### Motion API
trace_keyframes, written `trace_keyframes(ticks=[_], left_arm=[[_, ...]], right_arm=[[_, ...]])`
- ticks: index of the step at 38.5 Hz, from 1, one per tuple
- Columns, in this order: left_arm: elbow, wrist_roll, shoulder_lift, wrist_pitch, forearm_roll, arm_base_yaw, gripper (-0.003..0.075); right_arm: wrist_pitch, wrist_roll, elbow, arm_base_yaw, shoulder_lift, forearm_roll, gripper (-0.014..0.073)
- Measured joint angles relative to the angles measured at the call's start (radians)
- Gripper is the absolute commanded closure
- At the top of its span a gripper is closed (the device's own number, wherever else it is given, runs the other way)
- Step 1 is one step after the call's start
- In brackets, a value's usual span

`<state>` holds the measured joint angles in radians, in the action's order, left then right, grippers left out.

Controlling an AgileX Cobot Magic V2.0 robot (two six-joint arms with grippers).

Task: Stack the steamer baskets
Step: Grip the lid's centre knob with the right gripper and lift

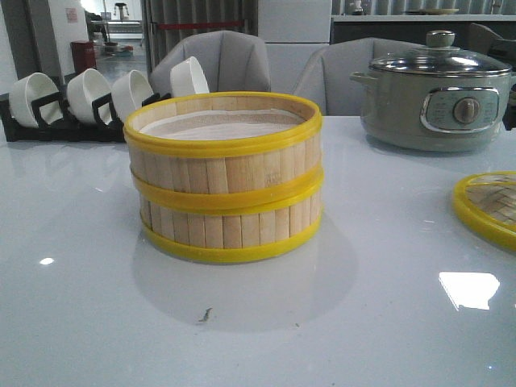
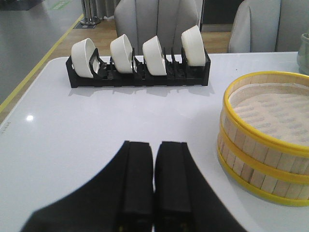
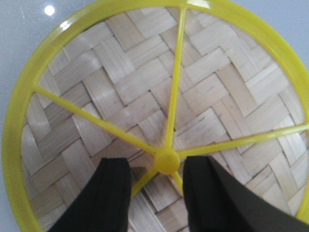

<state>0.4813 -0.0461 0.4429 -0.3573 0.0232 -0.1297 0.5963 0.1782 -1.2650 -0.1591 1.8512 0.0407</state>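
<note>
The left gripper (image 2: 154,179) had its fingers pressed together, while the right gripper (image 3: 157,193) held its fingers parted.

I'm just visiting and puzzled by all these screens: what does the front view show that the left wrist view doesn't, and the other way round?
Only the front view shows the whole pot with its glass lid, and part of the woven lid lying flat at the table's right edge. Only the left wrist view shows the left gripper, its fingers closed together over bare table. Both show the two baskets stacked one on the other, and the rack of white bowls behind them.
</note>
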Motion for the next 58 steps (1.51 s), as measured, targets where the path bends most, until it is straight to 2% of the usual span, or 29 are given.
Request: trace_keyframes(ticks=[9, 27, 43, 58], left_arm=[[0.0, 0.0, 0.0, 0.0, 0.0, 0.0, 0.0627], [0.0, 0.0, 0.0, 0.0, 0.0, 0.0, 0.0627], [0.0, 0.0, 0.0, 0.0, 0.0, 0.0, 0.0627], [0.0, 0.0, 0.0, 0.002, 0.0, 0.0, 0.0627]], right_arm=[[-0.002, 0.0, -0.021, 0.0, 0.022, 0.0, 0.0226], [0.012, 0.0, -0.021, 0.0, 0.022, 0.002, 0.0549], [0.045, 0.0, -0.021, 0.036, -0.018, 0.002, 0.0538], [0.202, 0.0, -0.193, 0.212, -0.153, 0.002, 0.0538]])
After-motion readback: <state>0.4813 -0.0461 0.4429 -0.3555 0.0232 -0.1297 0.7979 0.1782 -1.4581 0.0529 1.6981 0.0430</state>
